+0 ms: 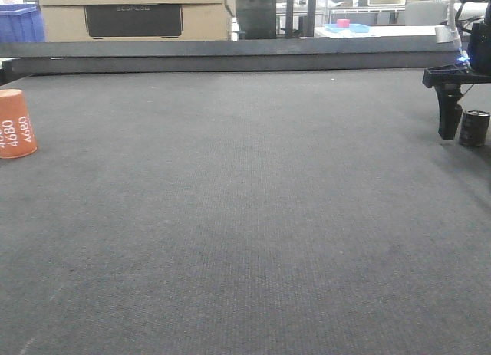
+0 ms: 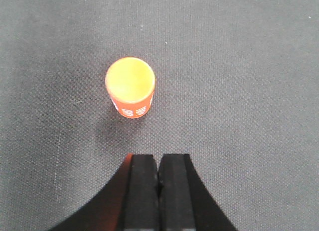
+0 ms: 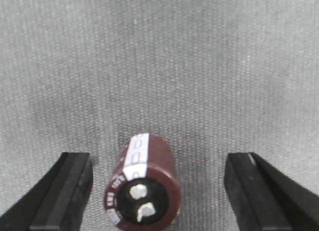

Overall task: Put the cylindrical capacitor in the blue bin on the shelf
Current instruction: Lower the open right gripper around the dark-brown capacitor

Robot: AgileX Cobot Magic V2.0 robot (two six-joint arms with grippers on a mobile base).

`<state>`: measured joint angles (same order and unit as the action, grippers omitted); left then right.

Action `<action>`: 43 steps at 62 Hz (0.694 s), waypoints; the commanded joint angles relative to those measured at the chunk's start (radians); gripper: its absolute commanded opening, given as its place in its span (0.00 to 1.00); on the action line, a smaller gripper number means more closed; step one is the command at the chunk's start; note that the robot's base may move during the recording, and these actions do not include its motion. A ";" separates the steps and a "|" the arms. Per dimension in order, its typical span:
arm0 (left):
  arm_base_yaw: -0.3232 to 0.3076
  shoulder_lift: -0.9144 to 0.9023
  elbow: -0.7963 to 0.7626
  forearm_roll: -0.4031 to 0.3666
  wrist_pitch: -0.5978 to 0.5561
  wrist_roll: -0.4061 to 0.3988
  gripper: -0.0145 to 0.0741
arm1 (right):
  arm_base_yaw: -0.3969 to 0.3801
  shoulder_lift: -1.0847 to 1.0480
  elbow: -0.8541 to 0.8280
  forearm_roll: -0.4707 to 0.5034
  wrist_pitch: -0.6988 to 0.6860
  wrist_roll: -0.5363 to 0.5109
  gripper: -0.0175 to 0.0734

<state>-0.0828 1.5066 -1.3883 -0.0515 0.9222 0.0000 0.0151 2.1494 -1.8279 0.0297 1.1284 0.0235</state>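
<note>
The cylindrical capacitor (image 3: 144, 188) stands upright on the dark mat, brown sleeve with a pale stripe and two silvery terminals on top. It also shows at the right edge of the front view (image 1: 473, 128). My right gripper (image 3: 157, 191) is open, with one finger on each side of the capacitor and a gap on both sides. One of its fingers (image 1: 449, 113) shows just left of the capacitor in the front view. My left gripper (image 2: 159, 163) is shut and empty, above the mat near the orange cylinder (image 2: 130, 87). The shelf is out of view.
The orange cylinder printed "4680" (image 1: 15, 123) stands at the mat's far left. Beyond the table's back rail (image 1: 230, 57) are a cardboard box (image 1: 134, 14), a blue crate (image 1: 19, 23) and a blue tray (image 1: 347, 27) holding a pink item.
</note>
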 commanded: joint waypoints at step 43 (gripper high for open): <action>0.003 0.001 -0.007 -0.007 0.014 -0.011 0.04 | -0.003 -0.006 -0.009 -0.013 -0.005 -0.007 0.60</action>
<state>-0.0828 1.5066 -1.3883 -0.0530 0.9380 0.0000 0.0151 2.1494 -1.8279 0.0470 1.1221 0.0235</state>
